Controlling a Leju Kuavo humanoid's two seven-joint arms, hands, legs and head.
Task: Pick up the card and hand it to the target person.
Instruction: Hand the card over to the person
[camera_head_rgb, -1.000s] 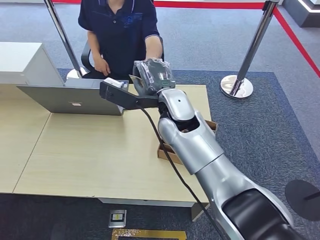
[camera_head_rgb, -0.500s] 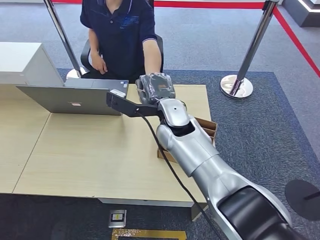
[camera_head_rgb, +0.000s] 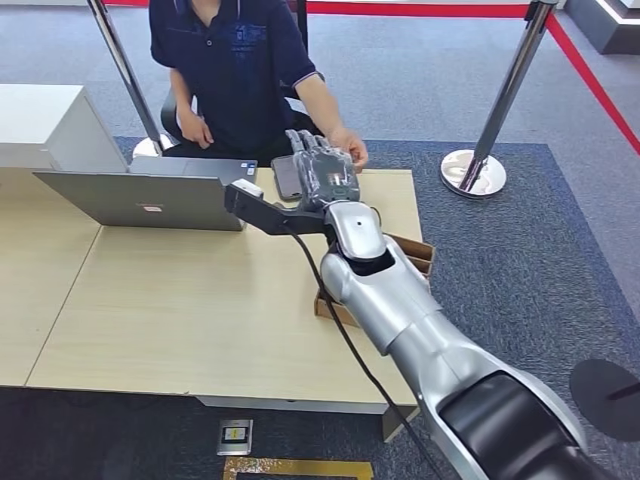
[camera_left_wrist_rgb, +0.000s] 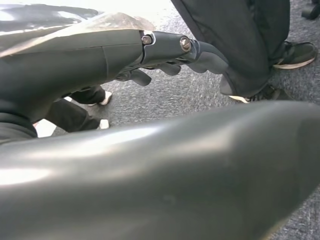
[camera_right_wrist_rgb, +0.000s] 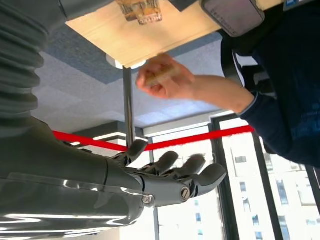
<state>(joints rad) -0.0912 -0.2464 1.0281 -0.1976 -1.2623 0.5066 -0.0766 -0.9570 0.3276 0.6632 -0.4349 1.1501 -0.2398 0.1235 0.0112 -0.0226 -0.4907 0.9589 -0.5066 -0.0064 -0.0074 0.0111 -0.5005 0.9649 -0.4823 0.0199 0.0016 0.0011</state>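
My right hand (camera_right_wrist_rgb: 166, 175) hangs over the tabletop's (camera_head_rgb: 189, 300) far edge, fingers straight and apart, holding nothing. The card (camera_right_wrist_rgb: 160, 76) sits pinched in the person's hand (camera_right_wrist_rgb: 162, 80) — just beyond my fingertips, apart from them. The handover looks done; I'd draw back next. My left hand (camera_left_wrist_rgb: 170, 50) hangs low, fingers loosely spread — empty.
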